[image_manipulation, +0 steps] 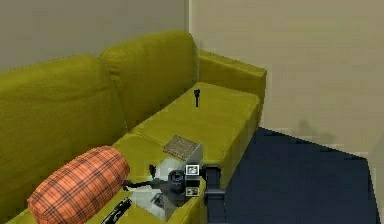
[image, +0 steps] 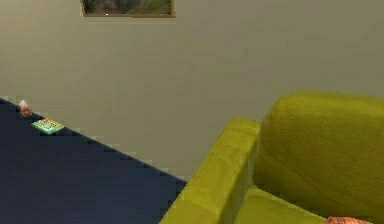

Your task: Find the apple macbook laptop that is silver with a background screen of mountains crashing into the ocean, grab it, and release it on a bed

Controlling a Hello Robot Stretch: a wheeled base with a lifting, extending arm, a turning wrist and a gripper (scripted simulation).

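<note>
Sofa (image_manipulation: 60, 100): one, yellow-green, two back cushions.
Cushion (image_manipulation: 80, 185): one, orange plaid, on the seat.
Laptop: cannot tell where; one flat grey-brown square (image_manipulation: 182, 146) lies on the seat near the pincer.
Pincer (image_manipulation: 148, 183): one, over the seat; cannot tell whether it holds anything.

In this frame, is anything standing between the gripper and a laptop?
Nothing visible does. The gripper sits at a pale flat thing on the sofa seat, which may be the laptop; I cannot tell. The plaid cushion lies beside it, left in the arm side view, not between.
</note>
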